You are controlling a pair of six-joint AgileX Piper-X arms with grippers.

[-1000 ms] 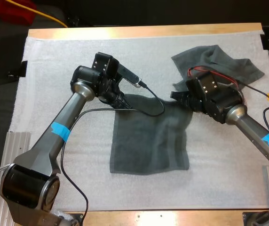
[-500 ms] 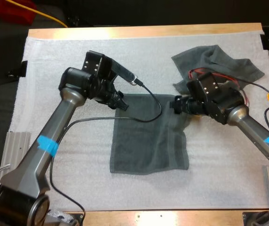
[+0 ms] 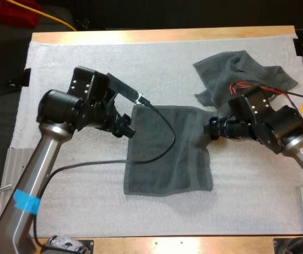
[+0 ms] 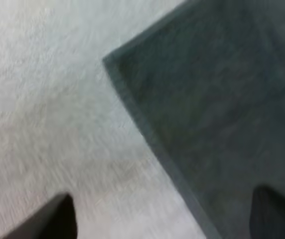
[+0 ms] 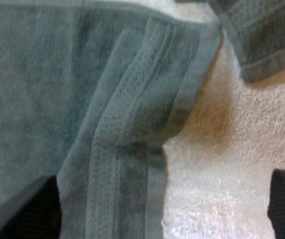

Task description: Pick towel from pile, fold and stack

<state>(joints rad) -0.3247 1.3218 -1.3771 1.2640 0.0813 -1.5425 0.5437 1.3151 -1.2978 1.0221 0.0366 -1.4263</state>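
The left gripper (image 3: 124, 127) hovers just off the far left corner of the flat towel (image 3: 167, 159). Its two black fingers (image 4: 58, 219) stand apart and hold nothing. In the left wrist view one finger hangs over the white mat (image 3: 77, 58) and the other over the cloth, so the towel's hemmed edge runs between them untouched. The right gripper (image 3: 211, 127) mirrors it at the towel's right edge, a little nearer than the far right corner. Its fingers (image 5: 33, 211) are likewise spread, one over the ribbed border and one over bare mat, clamped on nothing.

A second ago both grippers sat closer in, at the towel's far corners, and the cloth at the far right corner was bunched up beneath the right one. Since then both arms have drawn outward, the left toward the mat's left side and the right toward the right. The towel now lies nearly square in the middle of the mat with its far edge straight. The right wrist view shows a soft ridge left in the border near that corner.

I judge the spreading step finished and the towel released. The fold has not begun, and it will need a fresh grip on two corners.

Beyond the right gripper, the crumpled towel (image 3: 244, 71) waits at the mat's far right. Its hem is just beside the flat towel's far right corner, and I cannot tell whether they touch.
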